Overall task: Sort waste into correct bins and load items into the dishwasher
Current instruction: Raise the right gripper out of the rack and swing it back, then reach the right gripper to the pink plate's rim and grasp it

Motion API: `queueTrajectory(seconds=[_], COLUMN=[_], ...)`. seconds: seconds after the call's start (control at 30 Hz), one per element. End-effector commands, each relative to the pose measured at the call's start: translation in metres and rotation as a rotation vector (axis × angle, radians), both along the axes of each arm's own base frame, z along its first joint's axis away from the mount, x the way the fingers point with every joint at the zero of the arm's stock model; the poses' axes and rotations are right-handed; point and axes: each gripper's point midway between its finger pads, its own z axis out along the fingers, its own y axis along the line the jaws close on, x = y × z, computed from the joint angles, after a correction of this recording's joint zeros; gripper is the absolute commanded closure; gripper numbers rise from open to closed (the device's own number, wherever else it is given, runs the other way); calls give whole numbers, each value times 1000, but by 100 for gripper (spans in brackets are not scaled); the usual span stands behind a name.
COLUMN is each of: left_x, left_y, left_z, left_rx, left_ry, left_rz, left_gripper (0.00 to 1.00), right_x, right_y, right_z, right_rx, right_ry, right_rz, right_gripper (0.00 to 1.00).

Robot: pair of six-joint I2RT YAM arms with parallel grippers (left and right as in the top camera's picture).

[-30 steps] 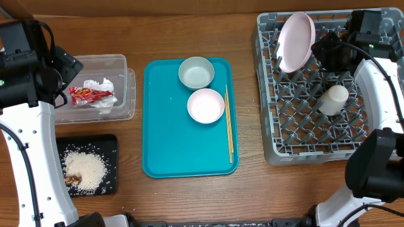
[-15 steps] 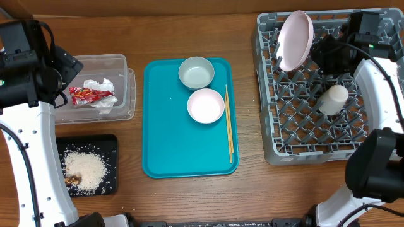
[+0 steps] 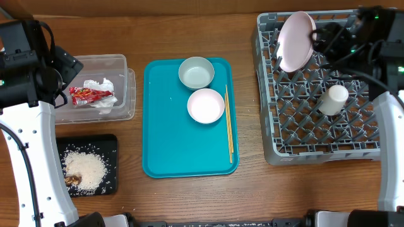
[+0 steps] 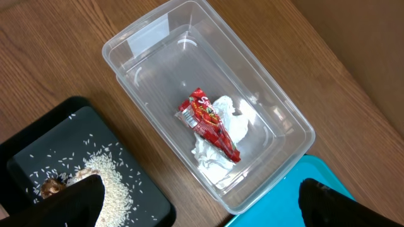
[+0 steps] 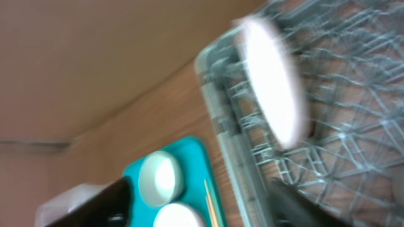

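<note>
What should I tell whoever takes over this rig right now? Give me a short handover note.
Left hand: open, empty, above the clear tub.
Right hand: open, empty, close beside the plate.
Done: plate standing on edge and cup in the dish rack. Red wrapper and tissue in the tub. Rice and brown bits on the black tray.
Left: bowl, saucer and chopsticks lie on the teal tray; they go into the rack.

Plate [image 3: 295, 41] stood in rack's [image 3: 271, 126] far-left corner, cup [image 3: 332, 99] nearer centre. Tray [image 3: 183, 151] lay left of rack. It held bowl [image 3: 196, 72], saucer [image 3: 206, 105], chopsticks [image 3: 229, 126].
</note>
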Motion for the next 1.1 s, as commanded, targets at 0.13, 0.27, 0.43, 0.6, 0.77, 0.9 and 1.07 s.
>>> queueTrajectory(seconds=[0.13,0.27,0.43,0.6,0.77,0.9,1.07], left_x=[2,2,2,2,2,2,2], left_y=[0,0,0,0,0,0,0], left_z=[2,2,2,2,2,2,2], left_rx=[3,3,3,3,3,3,3], left_ry=[-6,-6,-6,-6,-6,-5,-5], left_rz=[-11,-10,-10,-10,-10,-10,-10], left_gripper=[0,0,0,0,0,0,0], right_x=[-17,-20,-26,-38,-50,-57,-62], right_y=[101,150,197,234,267,284,294], right_z=[-2,-40,-94,-147,-176,-190,-222], right_rx=[78,-58,-256,-402,-433,-438,-500], right_ry=[1,73,161,234,254,261,291], right_rz=[338,381,363,358,407,425,434], right_gripper=[14,13,14,13,16,20,29])
